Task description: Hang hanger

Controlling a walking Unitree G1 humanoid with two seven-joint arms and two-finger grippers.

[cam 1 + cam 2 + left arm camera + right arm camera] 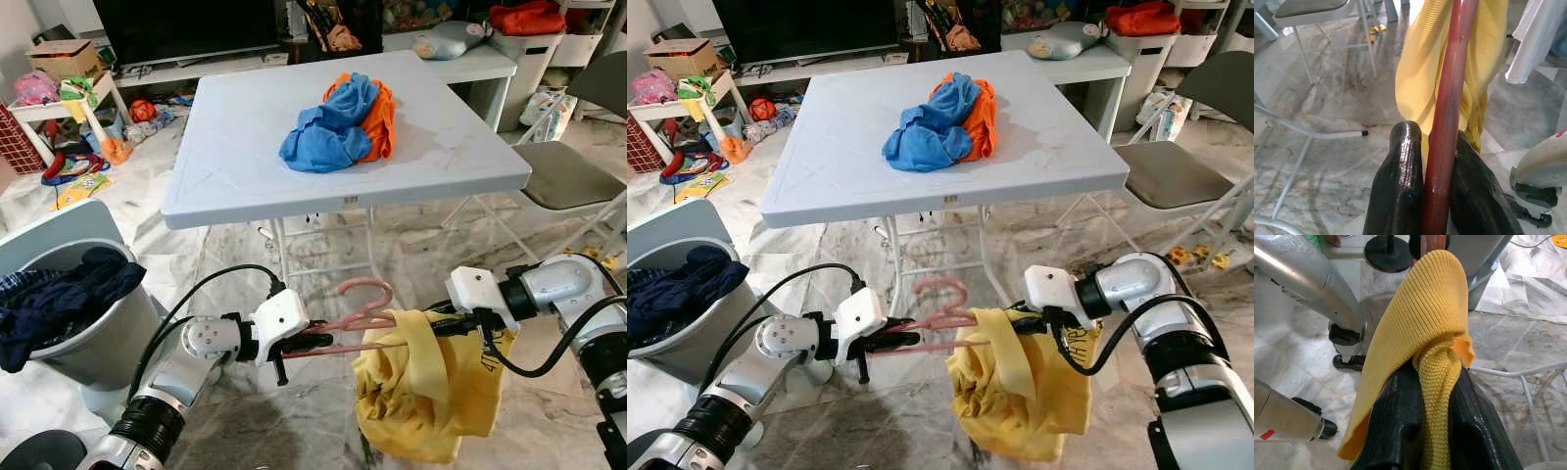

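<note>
A pink hanger is held low in front of me, below the table's near edge, hook up. My left gripper is shut on the hanger's left arm. A yellow knit garment drapes over the hanger's right side and hangs toward the floor. My right gripper is shut on a fold of that yellow garment, close to the hanger's right end. The two grippers face each other, a short gap apart.
A white folding table stands ahead with a blue and orange clothes pile. A grey bucket of dark clothes sits at my left. A grey folding chair stands at the right. Toys clutter the far left floor.
</note>
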